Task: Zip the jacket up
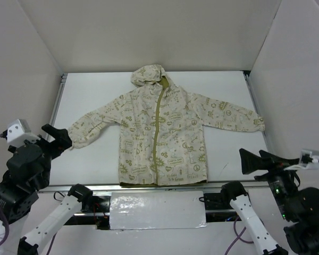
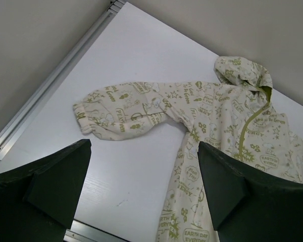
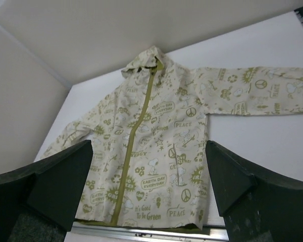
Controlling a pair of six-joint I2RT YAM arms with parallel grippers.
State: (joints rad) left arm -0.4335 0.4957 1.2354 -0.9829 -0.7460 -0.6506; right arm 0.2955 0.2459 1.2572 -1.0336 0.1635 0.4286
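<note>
There is one jacket point(image 1: 175, 135), one white surface point(image 1: 95, 101) under it, and two hands, one at each side. A single silvery panel point(image 1: 157, 210) sits between the arm bases at the near edge.

The jacket is cream with olive-green doodles, words and peace signs printed all over it. One olive zipper point(image 1: 156, 133) runs down the front, a little left of the middle. Olive lining shows at the hood point(image 1: 149, 75) opening and as a thin strip along the hem. The two front panels meet along the whole zipper line, so it looks closed, though the slider is too small to make out.

The garment lies flat and face up in the middle of the surface. Its long axis runs from the near edge to the far wall: the hem lies by the near edge and the hood points away from the arms. The two sleeves spread out sideways and slope slightly toward the near side, one cuff point(image 1: 77, 137) on the left and one cuff point(image 1: 258, 123) on the right.

The left hand point(image 1: 57, 136) sits near the left cuff, its fingers spread apart and holding nothing. The right hand point(image 1: 251, 158) hangs on the near side of the right cuff, apart from the fabric, and is likewise spread wide and empty.
</note>
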